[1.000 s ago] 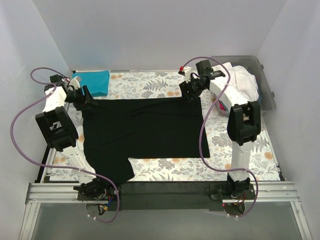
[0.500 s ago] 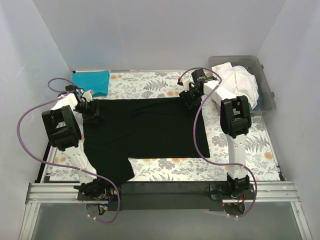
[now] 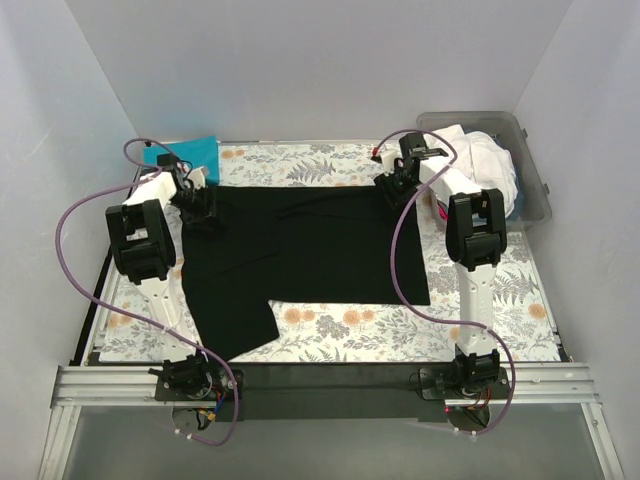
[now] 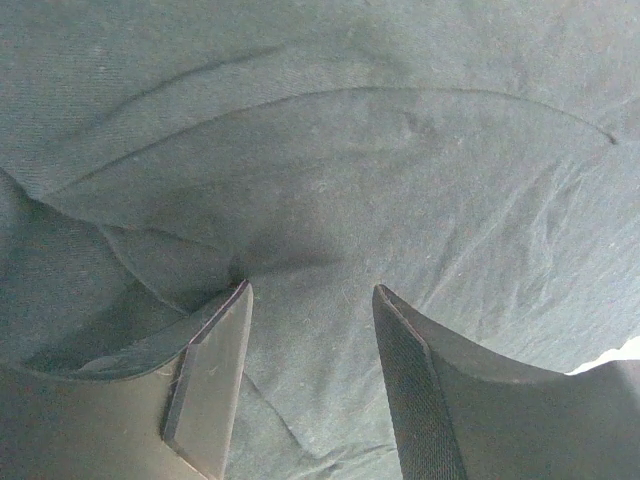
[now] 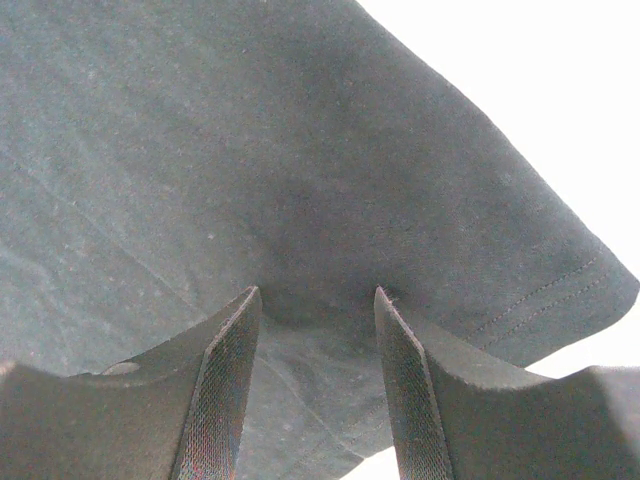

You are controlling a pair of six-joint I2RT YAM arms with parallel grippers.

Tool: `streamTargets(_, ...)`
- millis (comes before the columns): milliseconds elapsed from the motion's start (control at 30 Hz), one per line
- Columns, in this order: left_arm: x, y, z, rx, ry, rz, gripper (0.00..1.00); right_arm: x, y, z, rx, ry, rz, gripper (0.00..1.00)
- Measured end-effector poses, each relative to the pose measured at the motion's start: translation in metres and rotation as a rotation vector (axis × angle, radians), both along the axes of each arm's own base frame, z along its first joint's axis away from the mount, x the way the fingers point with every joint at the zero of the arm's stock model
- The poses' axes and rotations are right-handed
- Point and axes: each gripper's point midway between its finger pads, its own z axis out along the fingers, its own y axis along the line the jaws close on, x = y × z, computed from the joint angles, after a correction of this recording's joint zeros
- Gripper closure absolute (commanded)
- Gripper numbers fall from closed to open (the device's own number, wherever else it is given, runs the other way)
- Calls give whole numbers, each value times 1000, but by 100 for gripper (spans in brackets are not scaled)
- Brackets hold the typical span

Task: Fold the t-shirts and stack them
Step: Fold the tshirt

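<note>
Currently the black shirt (image 3: 300, 250) lies spread on the desk (image 3: 350, 322). The left fingers (image 4: 212, 385) and right fingers (image 5: 228, 385) are each part open on the cloth at its far corners. Risk: a shallow pinch slipping, or unequal pulling, would skew the fold.

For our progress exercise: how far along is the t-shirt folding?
Done: the teal-blue t-shirt lies folded at the far left corner. In hand: the black t-shirt is spread flat, its far edge pressed by the left hand and right hand. Left: the white t-shirt sits bundled in the grey tub.
</note>
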Motion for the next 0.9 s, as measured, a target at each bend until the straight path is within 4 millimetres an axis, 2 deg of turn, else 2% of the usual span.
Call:
streamTargets(233, 12, -31, 1, -11, -10, -47, 50, 11, -36, -1, -33, -15, -57, 40)
streamTargets(400, 14, -36, 9, -39, -12, -61, 46, 7, -36, 4, -1, -12, -28, 31)
streamTargets(500, 18, -43, 29, -84, -53, -113, 44, -12, -28, 21, 37, 3, 23, 22)
streamTargets(567, 14, -47, 50, -108, -90, -168, 43, -28, -23, 47, 64, -14, 65, 19)
streamTargets(667, -9, -52, 91, -116, -155, -281, 41, -57, -19, 100, 84, -96, 136, 16)
streamTargets(767, -52, -56, 137, -81, -261, -424, 40, -94, -19, 149, 79, -211, 220, 13)
streamTargets(833, -87, -58, 156, -45, -322, -508, 40, -121, -21, 160, 66, -244, 265, 15)
streamTargets(900, -126, -58, 162, -7, -349, -579, 40, -154, -25, 152, 34, -227, 317, 21)
